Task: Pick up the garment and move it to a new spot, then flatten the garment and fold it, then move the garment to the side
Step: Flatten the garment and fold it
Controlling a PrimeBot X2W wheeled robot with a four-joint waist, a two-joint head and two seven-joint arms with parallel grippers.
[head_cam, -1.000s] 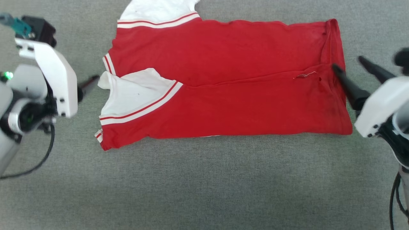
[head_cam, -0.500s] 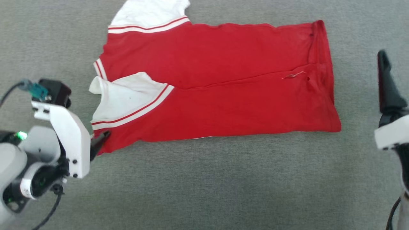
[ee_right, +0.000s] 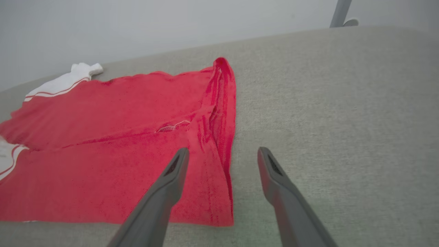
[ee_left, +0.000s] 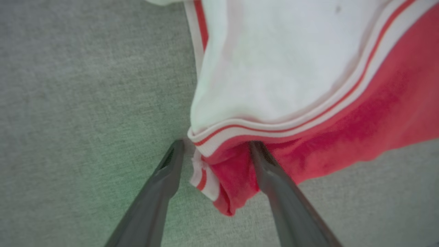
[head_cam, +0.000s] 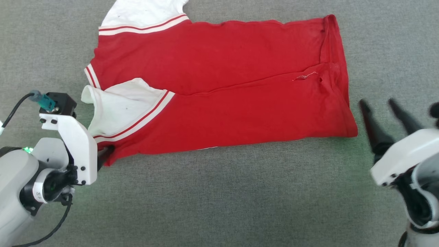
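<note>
1. left gripper (ee_left: 216, 143): found at 8 o'clock, jaws held apart astride the near striped corner of the red jersey (head_cam: 223, 103).
2. right gripper (head_cam: 377, 102): at 3 o'clock, jaws apart, set just beside the hem.
3. red jersey: laid folded on the grey bench (head_cam: 219, 199), centre to 12 o'clock, white sleeve (head_cam: 137, 12) farthest.

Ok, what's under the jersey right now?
The grey fabric surface runs out from beneath the jersey. It is folded over itself, so lower layers and anything below are covered.
</note>
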